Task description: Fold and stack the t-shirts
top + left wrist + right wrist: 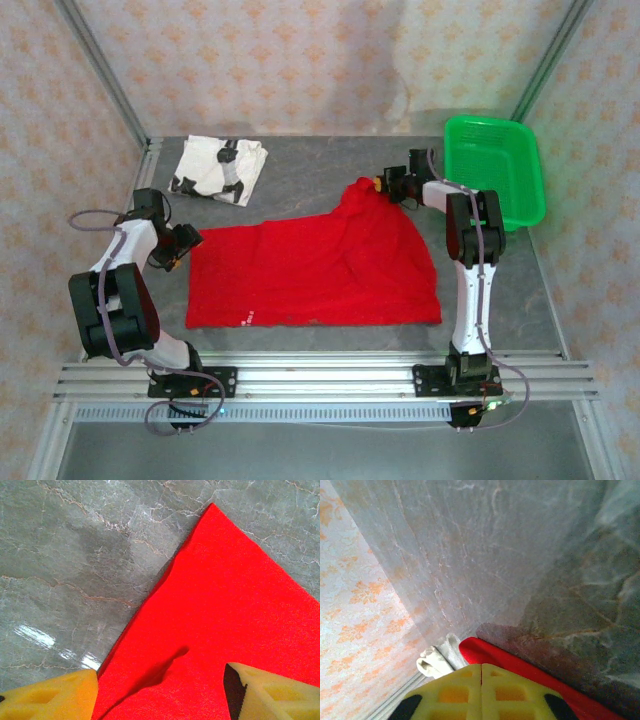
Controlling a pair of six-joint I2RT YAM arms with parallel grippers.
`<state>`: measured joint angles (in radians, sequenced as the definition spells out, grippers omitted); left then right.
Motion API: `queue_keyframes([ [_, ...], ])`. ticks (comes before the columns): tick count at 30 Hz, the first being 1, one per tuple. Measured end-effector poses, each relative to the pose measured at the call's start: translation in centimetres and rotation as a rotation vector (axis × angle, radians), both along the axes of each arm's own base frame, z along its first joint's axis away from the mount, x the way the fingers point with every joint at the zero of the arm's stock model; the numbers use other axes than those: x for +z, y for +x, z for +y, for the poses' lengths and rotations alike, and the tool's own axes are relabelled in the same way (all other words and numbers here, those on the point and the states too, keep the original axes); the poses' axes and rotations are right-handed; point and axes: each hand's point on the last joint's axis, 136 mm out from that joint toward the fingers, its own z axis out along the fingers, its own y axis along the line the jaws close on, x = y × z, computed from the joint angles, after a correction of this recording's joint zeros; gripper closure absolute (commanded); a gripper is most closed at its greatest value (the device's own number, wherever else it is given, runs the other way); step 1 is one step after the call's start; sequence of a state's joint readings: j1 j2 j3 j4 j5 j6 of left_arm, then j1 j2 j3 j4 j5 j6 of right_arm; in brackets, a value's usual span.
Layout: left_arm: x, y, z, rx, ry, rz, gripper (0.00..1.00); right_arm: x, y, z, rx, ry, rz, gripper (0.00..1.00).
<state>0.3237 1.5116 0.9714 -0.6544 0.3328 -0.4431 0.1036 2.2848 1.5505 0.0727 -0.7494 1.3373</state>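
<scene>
The red t-shirt (pixel 310 270) lies spread across the middle of the table, its back right corner pulled up into a peak. My right gripper (pixel 385 185) is at that peak. Its yellow fingers (pixel 481 692) are pressed together, and red cloth (pixel 485 652) comes out from under them. My left gripper (pixel 186 246) is at the shirt's left edge, open. One finger (pixel 50 697) is over bare table, the other (pixel 275 692) over red cloth (pixel 225 605). The white t-shirt (pixel 220 168) with black markings lies folded at the back left, and a roll of white t-shirt cloth (pixel 437 660) appears past the right fingers.
A green plastic basket (pixel 495 170) stands at the back right, close to the right arm. Patterned walls enclose the grey marble table (pixel 330 160) on three sides. Bare table surface lies behind the red shirt and along the front rail.
</scene>
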Motion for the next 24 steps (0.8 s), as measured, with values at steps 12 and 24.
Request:
queue_keyframes([
  [12, -0.1, -0.2, 0.8, 0.056, -0.032, -0.001, 0.31, -0.2, -0.5, 0.1, 0.053, -0.044, -0.003, 1.00],
  [24, -1.3, 3.5, 2.3, 0.158, -0.135, -0.020, 0.35, 0.2, -0.9, 0.2, 0.115, -0.090, -0.016, 1.00],
])
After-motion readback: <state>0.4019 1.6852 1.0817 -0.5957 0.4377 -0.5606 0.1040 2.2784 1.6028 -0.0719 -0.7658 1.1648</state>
